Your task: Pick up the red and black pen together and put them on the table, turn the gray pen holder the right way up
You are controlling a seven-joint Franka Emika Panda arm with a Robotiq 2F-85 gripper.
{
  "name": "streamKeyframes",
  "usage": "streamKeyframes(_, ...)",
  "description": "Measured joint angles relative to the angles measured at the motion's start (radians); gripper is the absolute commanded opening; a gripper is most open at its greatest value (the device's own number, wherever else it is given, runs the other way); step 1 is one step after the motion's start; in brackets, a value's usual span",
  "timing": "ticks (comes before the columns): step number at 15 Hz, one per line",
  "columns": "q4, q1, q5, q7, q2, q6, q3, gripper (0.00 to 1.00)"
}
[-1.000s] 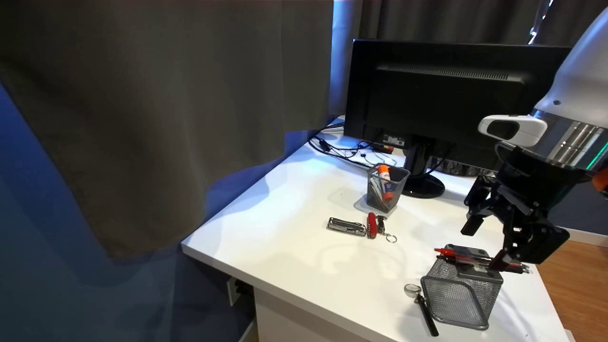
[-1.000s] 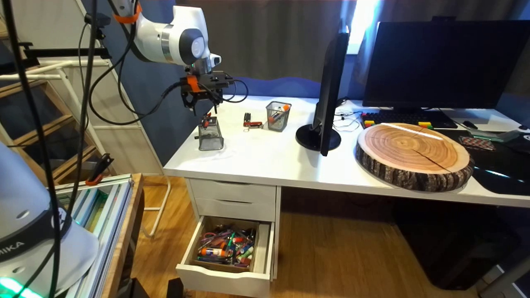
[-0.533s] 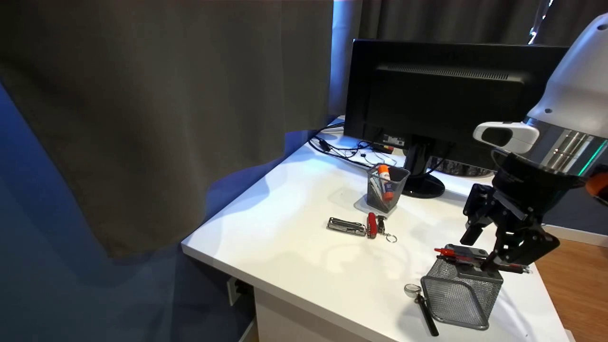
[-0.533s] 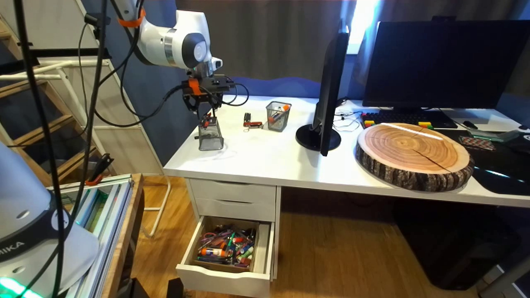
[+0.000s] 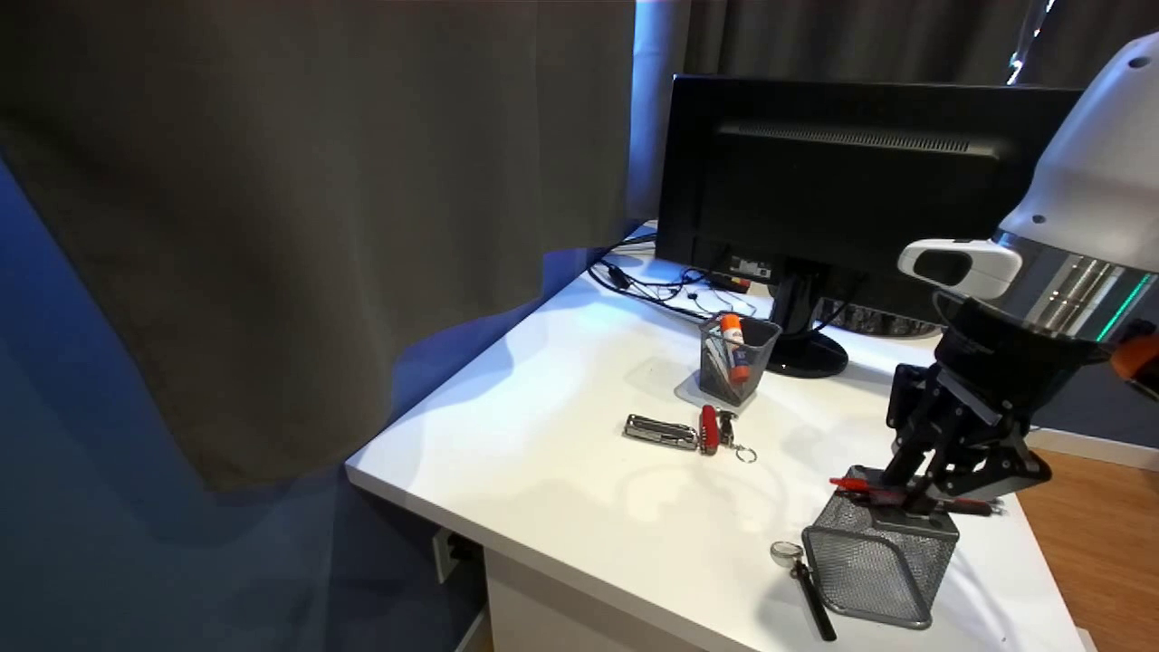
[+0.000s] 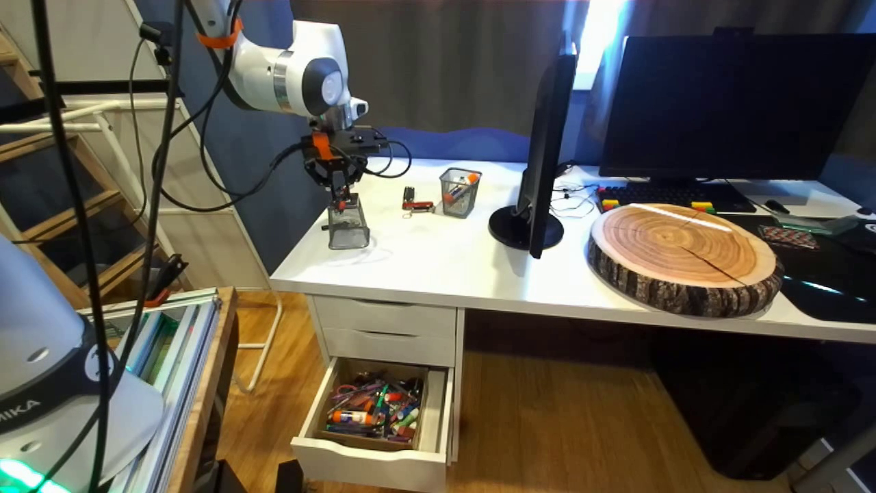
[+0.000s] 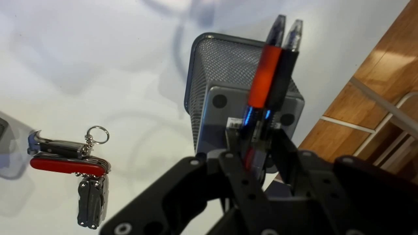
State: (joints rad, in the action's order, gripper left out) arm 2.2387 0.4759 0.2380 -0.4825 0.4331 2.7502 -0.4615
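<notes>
The gray pen holder point(image 7: 225, 58) stands upside down on the white table point(image 5: 561, 453), its base with dark round feet facing up. Across that base lie the red pen point(image 7: 265, 76) and the black pen point(image 7: 282, 78), side by side, their clear ends reaching past the holder. My gripper point(image 7: 254, 133) points down over the base in the wrist view, one finger against each outer side of the pair, closing on both pens. In both exterior views the gripper point(image 5: 907, 493) is right at the top of the holder. The fingers hide the middle of the pens.
A small magnifier with a black handle point(image 5: 812, 598) lies against the holder. Nearby are a red pocket knife point(image 5: 709, 430) with tools and another mesh holder point(image 5: 720, 376) containing a glue stick. A monitor point(image 6: 547, 157) stands beyond. The table's edge point(image 7: 352, 68) is close.
My gripper has come down onto the upturned base, and its fingers have closed in from both sides of the pens. The pens have shifted slightly; the holder has stayed in place.
</notes>
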Motion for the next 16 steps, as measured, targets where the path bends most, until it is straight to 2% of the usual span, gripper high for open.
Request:
streamKeyframes(1, -0.001, 0.0, 0.0, 0.0, 0.0, 0.0, 0.0, 0.09)
streamKeyframes(2, -0.002, 0.0, 0.0, 0.0, 0.001, 0.0, 0.0, 0.1)
streamKeyframes(6, -0.004, 0.0, 0.001, 0.0, 0.001, 0.0, 0.0, 0.04)
streamKeyframes(16, -0.01, 0.0, 0.001, 0.0, 0.001, 0.0, 0.003, 0.04)
